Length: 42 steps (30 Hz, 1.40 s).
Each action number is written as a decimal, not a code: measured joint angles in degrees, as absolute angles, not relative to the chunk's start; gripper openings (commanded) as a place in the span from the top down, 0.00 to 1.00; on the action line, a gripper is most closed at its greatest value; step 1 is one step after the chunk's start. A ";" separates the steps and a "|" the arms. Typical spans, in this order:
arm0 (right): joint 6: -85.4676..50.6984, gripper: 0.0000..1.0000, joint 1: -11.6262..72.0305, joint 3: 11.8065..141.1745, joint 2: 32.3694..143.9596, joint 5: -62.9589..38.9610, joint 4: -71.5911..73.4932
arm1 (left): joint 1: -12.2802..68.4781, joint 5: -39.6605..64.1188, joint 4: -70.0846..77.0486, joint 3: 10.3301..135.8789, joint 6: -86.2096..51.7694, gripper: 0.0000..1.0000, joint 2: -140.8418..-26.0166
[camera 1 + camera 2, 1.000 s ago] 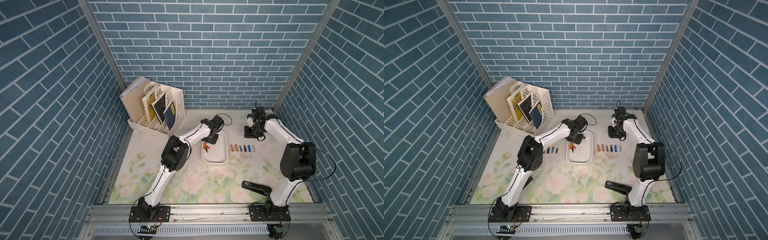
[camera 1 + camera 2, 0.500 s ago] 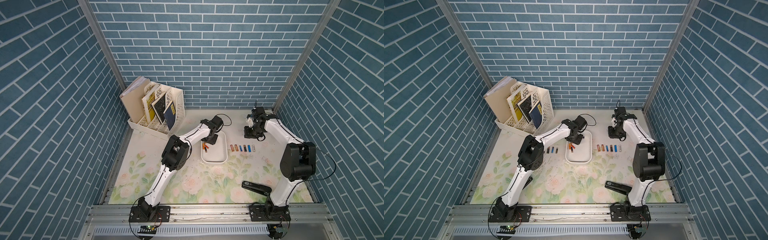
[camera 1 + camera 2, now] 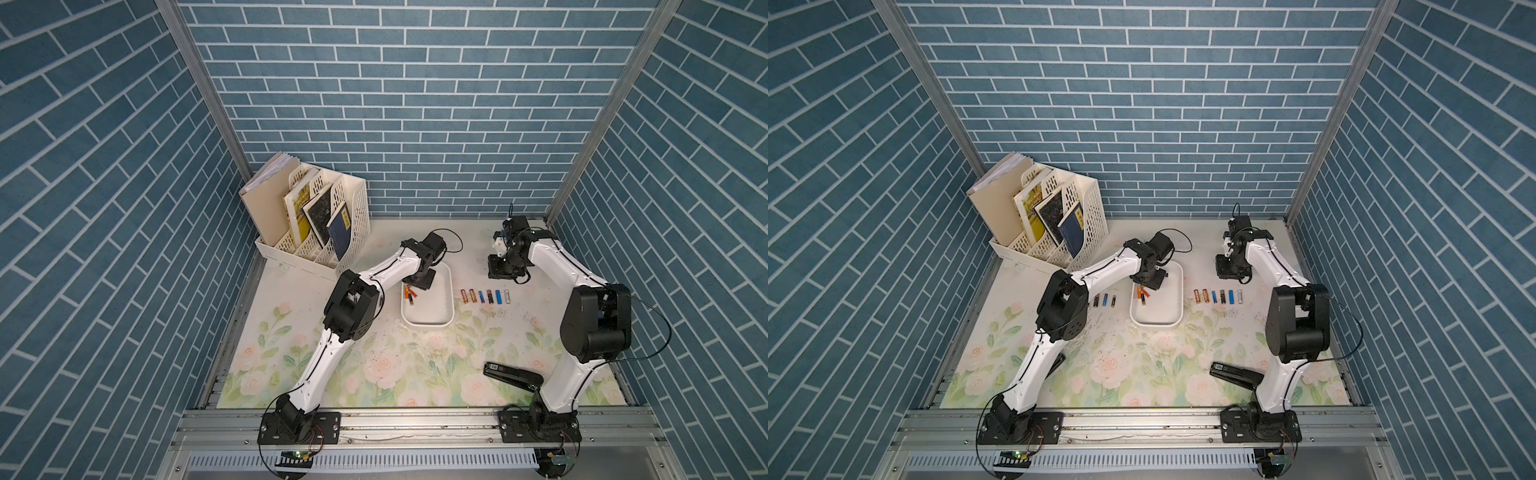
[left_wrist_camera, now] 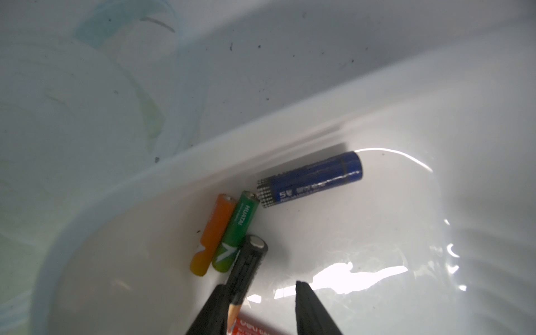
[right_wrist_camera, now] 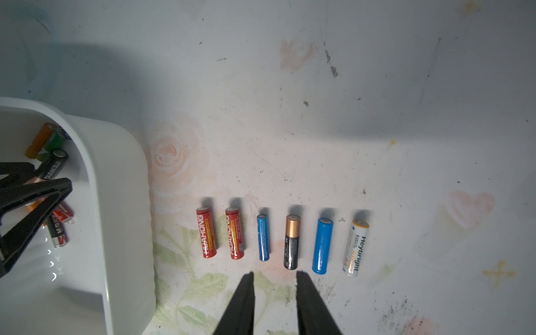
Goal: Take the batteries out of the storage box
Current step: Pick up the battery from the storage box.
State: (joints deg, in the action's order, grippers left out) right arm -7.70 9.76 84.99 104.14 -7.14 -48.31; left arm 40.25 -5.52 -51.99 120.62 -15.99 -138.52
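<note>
Batteries are lying clustered at one end of the storage box, close to its wall, while others are sitting out on the floral mat: a row of six on one side of the box and a few more on the other. I am reaching into the box with my left gripper, jaws apart, straddling the black battery; one finger is against it, the opposite finger is standing clear, so nothing is clamped yet. That battery is lying right against the green battery, with the orange battery beside that and the blue battery along the wall. To do this well I am thinking of centring the jaws on the black one's middle, closing across its width, not its length, and lifting straight up so the neighbours are not dragged or flicked. The round body could roll out of a skewed pinch. My right gripper is hovering empty, jaws apart, above the row, out of my left arm's way
</note>
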 measured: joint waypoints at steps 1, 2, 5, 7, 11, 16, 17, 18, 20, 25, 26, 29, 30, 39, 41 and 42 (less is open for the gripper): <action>-7.70 0.71 9.76 84.90 104.14 -7.18 -48.27 | 40.27 -5.63 -51.99 120.64 -15.90 0.55 -138.54; -7.68 0.71 9.76 84.86 104.14 -7.18 -48.23 | 40.27 -5.82 -52.03 120.75 -15.84 0.54 -138.61; -7.68 0.71 9.76 84.73 104.14 -7.33 -48.12 | 40.42 -6.66 -52.40 121.60 -15.73 0.54 -139.26; -7.70 0.71 9.76 84.71 104.14 -7.38 -47.99 | 40.47 -7.09 -52.56 122.26 -15.59 0.54 -139.87; -7.68 0.71 9.76 84.44 104.14 -7.57 -47.81 | 40.56 -7.75 -53.08 123.15 -15.38 0.56 -141.14; -7.70 0.71 9.76 84.12 104.12 -7.73 -47.55 | 40.58 -7.49 -53.36 123.46 -15.22 0.65 -141.25; -7.68 0.71 9.76 84.03 104.12 -7.75 -47.48 | 40.58 -7.29 -53.41 123.46 -15.22 0.69 -141.25; -7.68 0.71 9.76 83.99 104.12 -7.77 -47.48 | 40.58 -6.94 -53.43 123.46 -15.27 0.71 -141.25; -7.68 0.71 9.76 83.88 104.12 -7.77 -47.46 | 40.58 -5.87 -53.47 123.46 -15.20 0.75 -141.25; -7.68 0.72 9.76 83.88 104.09 -7.79 -47.37 | 40.56 -2.72 -53.47 123.46 -15.64 0.82 -141.25; -7.68 0.72 9.76 83.88 104.09 -7.79 -47.35 | 40.53 -2.13 -53.43 123.46 -15.68 0.83 -141.25; -7.68 0.72 9.76 83.88 104.03 -7.79 -47.31 | 40.40 -0.01 -53.23 123.48 -15.86 0.86 -141.25; -7.68 0.72 9.76 83.88 104.01 -7.79 -47.29 | 40.38 0.69 -53.15 123.48 -15.88 0.86 -141.25; -7.68 0.72 9.76 83.85 103.92 -7.84 -47.11 | 40.10 9.06 -50.37 122.69 -17.37 0.86 -140.99; -7.68 0.72 9.76 83.85 103.92 -7.90 -47.09 | 39.90 11.16 -49.15 121.54 -17.87 0.86 -140.40; -7.68 0.72 9.76 83.85 103.92 -7.97 -47.09 | 39.70 12.36 -48.49 120.70 -18.26 0.86 -139.92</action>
State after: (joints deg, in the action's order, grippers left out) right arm -7.68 9.76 83.85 103.92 -7.97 -47.09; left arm 39.70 12.36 -48.49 120.70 -18.26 -139.92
